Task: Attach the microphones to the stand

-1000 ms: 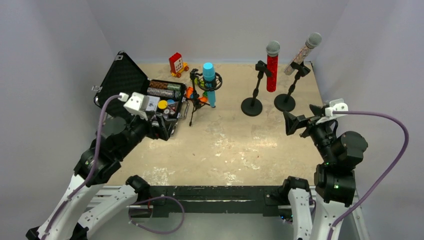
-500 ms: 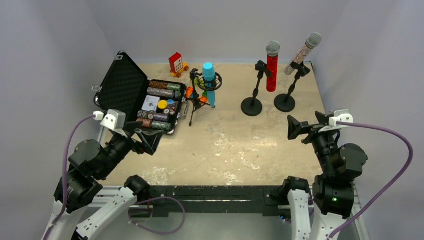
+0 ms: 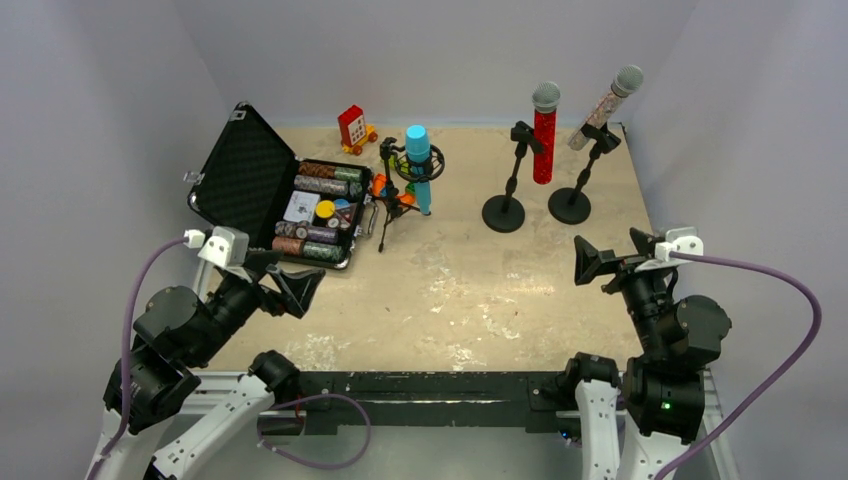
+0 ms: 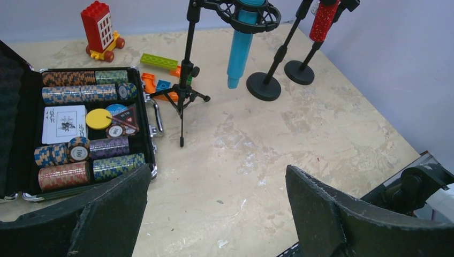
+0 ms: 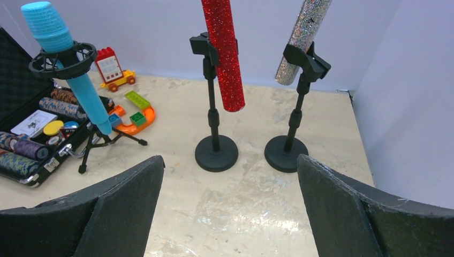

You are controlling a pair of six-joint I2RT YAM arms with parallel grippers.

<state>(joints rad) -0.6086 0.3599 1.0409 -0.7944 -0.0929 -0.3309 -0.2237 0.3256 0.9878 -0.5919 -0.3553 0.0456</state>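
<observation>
Pincers first: my left pincer (image 3: 290, 283) and right pincer (image 3: 595, 262) are spread wide, holding nothing. The blue microphone (image 3: 418, 160) sits in the tripod stand (image 3: 388, 200); the red microphone (image 3: 543, 140) and silver microphone (image 3: 598, 108) are clipped in round stands (image 3: 503, 212) on the desk (image 3: 480, 290).

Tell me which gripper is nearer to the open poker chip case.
Left. The left gripper hovers just off the near edge of the poker chip case, open and empty. The right gripper is across the table, near the right side, also open.
</observation>
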